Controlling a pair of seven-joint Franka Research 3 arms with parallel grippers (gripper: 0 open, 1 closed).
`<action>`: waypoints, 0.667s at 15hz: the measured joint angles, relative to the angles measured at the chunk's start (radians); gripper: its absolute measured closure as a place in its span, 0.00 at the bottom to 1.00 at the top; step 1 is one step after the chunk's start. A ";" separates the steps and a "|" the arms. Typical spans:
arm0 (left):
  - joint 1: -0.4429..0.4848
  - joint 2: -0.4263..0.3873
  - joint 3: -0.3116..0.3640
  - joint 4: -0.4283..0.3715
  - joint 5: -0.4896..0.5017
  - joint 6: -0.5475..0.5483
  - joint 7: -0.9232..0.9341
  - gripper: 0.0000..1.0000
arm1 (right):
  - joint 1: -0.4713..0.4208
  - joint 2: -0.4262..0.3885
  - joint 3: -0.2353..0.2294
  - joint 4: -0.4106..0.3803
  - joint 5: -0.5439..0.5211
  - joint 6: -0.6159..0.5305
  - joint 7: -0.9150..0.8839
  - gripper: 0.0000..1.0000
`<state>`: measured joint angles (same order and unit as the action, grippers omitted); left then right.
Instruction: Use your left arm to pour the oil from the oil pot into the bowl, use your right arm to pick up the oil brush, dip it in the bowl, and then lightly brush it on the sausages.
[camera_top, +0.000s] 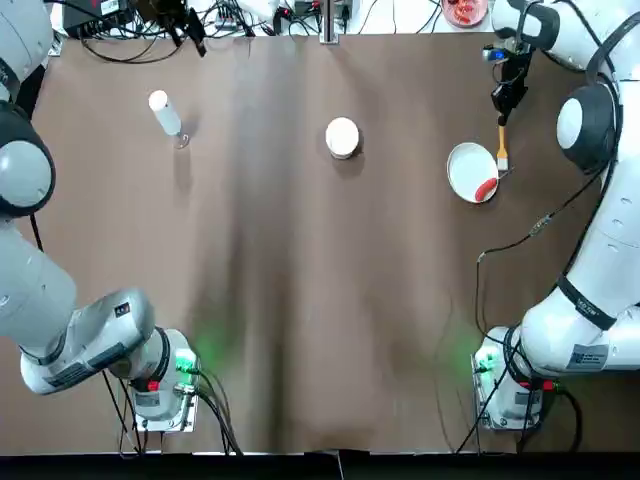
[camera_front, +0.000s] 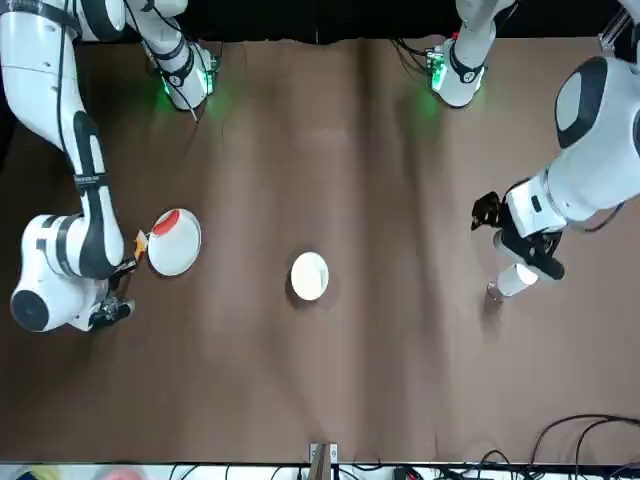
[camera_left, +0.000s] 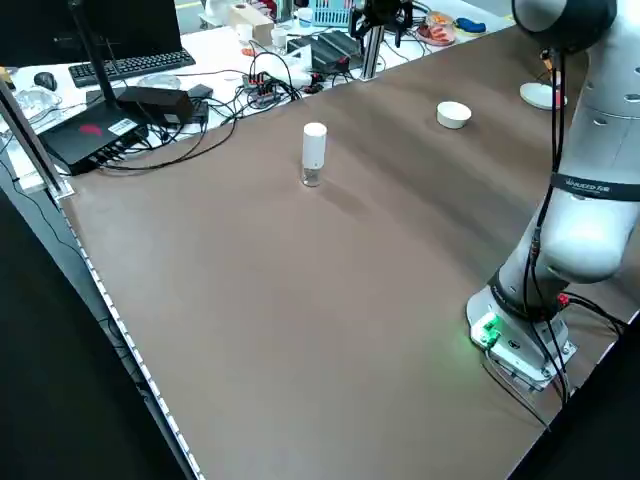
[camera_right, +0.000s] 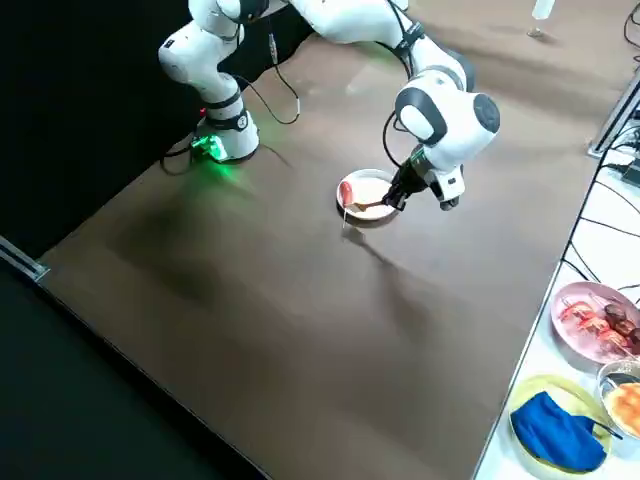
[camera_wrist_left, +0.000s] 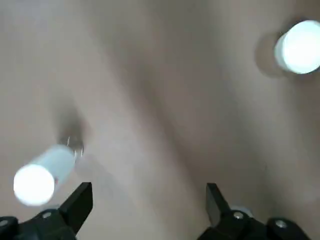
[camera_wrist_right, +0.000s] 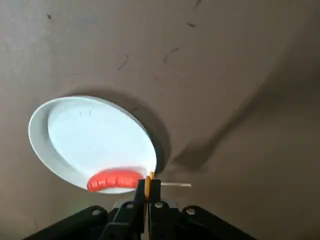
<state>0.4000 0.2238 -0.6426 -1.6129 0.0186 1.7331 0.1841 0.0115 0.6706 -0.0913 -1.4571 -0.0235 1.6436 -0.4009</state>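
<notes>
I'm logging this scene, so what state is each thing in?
oil pot: upright on the table, ungripped
bowl: on the table, contents unclear
oil brush: gripped, at the plate's edge
sausage: on the plate, skewered
left gripper: fingers open, near the oil pot
right gripper: fingers closed on the brush

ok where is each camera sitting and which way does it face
Top: overhead, down on the brown table; both white arms.
Front: across the table, facing the robot; both arms.
Left side: raised, diagonally down; one arm.
Right side: same, opposite side; one arm.
Wrists: each sees its own end effector.
Top and front share the small round white bowl.
</notes>
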 joint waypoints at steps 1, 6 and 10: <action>0.000 -0.012 0.002 -0.001 0.022 -0.060 -0.061 0.00 | 0.008 0.002 0.001 -0.008 0.000 0.006 0.013 0.96; 0.012 -0.055 0.011 -0.003 0.091 -0.171 -0.353 0.00 | 0.059 0.009 0.004 -0.042 0.000 0.006 0.082 0.96; 0.035 -0.083 0.013 -0.002 0.115 -0.240 -0.502 0.00 | 0.093 0.009 0.005 -0.055 0.000 0.005 0.126 0.96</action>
<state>0.4347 0.1405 -0.6298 -1.6146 0.1335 1.4934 -0.3176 0.1047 0.6794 -0.0862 -1.5124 -0.0235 1.6482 -0.2745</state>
